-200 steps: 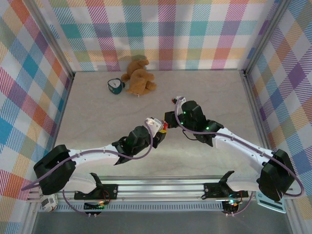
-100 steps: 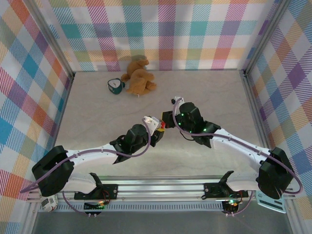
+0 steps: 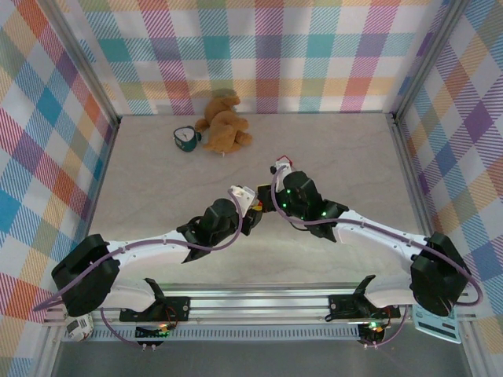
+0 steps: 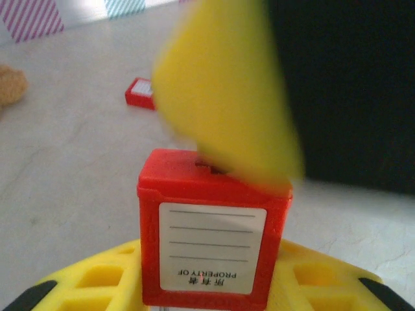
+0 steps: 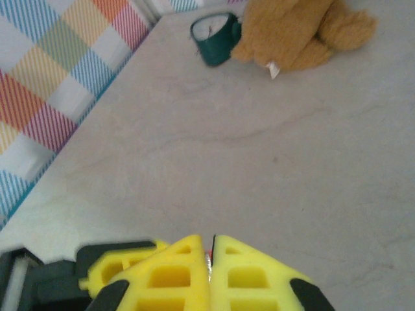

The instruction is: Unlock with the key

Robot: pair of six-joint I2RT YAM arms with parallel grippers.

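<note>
A red padlock (image 4: 214, 227) with a white label stands upright between the yellow fingers (image 4: 91, 285) of my left gripper (image 4: 214, 275), which is shut on its body. My right gripper (image 5: 211, 245) is shut, and a thin sliver of pale metal, the key (image 5: 209, 261), shows between its fingertips. In the left wrist view one of the right gripper's yellow fingers (image 4: 227, 97) hangs blurred right over the padlock's top face. From above, my left gripper (image 3: 250, 207) and right gripper (image 3: 266, 203) meet at mid-table, and the padlock is hidden between them.
A second red padlock (image 4: 139, 94) lies on the table behind the held one. A brown teddy bear (image 3: 223, 122) and a green alarm clock (image 3: 185, 139) sit by the back wall. Checkered walls close in the left, right and back sides.
The right gripper has moved left and nearer, closing the gap to the padlock in the left gripper. The left gripper shifted slightly left and back. Neither grip changed.
</note>
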